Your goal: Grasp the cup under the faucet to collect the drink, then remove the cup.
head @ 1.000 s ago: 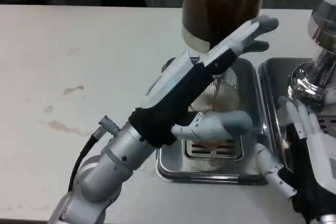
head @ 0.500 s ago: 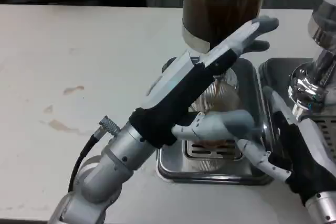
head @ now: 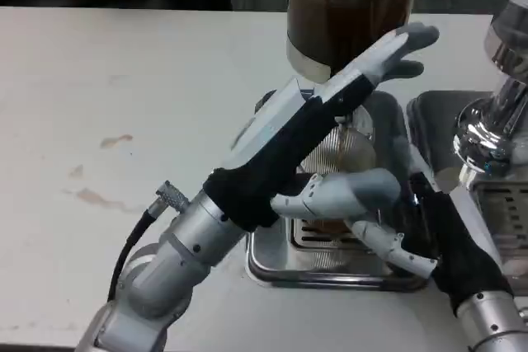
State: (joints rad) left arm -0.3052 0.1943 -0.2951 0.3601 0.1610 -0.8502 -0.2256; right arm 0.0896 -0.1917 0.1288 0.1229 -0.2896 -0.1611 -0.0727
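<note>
your left hand (head: 330, 113) reached over the steel drip tray (head: 264, 261), fingers stretched out straight toward the dark drink dispenser (head: 346, 6), grasping nothing. the clear cup (head: 346, 150) stood on the tray under the dispenser, mostly hidden by that hand. your right hand (head: 412, 220) sat just beside the cup, fingers apart, contact unclear.

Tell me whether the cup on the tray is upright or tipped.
Upright: the cup shows its round rim facing up on the tray, behind the left hand.

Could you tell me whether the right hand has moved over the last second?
Yes. The right hand has moved leftward, from beside the right-hand tray to over the drip tray, toward the cup.
</note>
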